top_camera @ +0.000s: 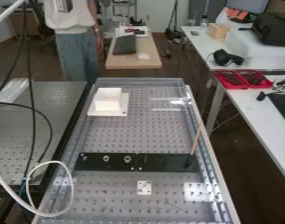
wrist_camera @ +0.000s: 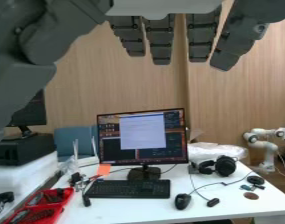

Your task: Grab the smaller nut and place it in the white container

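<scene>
Fingers (wrist_camera: 160, 45) open; smaller nut (top_camera: 84, 158) on the black bar (top_camera: 167, 162), white container (top_camera: 108, 99) near the surface's (top_camera: 136, 131) far left corner.

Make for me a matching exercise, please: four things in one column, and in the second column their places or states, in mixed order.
1. larger nut
2. white container
3. headphones
4. hand

A. on a white desk, beside a monitor
B. open, fingers nearly straight
C. on the black bar, between smaller nut and bearing
D. on a flat white base

Pairs: 1-C, 2-D, 3-A, 4-B
</scene>
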